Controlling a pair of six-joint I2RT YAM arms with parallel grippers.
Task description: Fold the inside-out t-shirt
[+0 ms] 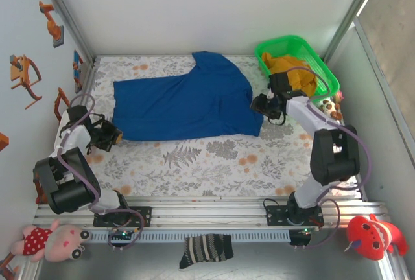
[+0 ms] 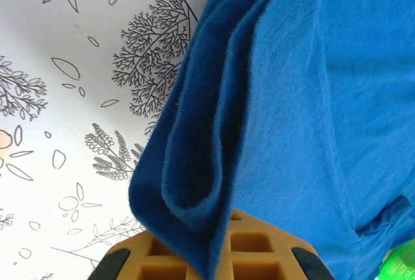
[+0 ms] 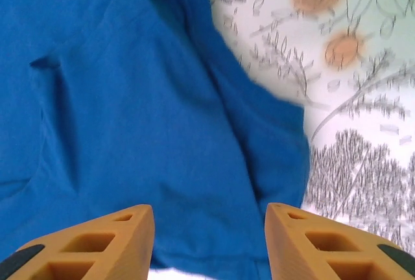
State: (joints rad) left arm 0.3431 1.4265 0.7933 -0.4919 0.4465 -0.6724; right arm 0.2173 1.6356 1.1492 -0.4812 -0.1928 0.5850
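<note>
**Two grippers, one at each end of the inside-out t-shirt [image 1: 185, 102]**

I see it spread out on the floral table [image 1: 214, 160]. My left gripper [image 2: 207, 257] is clamped on a folded edge; my right gripper [image 3: 211, 228] hovers over the opposite end, jaws apart.

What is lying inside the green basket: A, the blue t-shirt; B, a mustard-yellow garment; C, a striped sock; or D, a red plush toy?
B: the mustard-yellow garment lies bunched inside the green basket at the table's far right corner.
</note>
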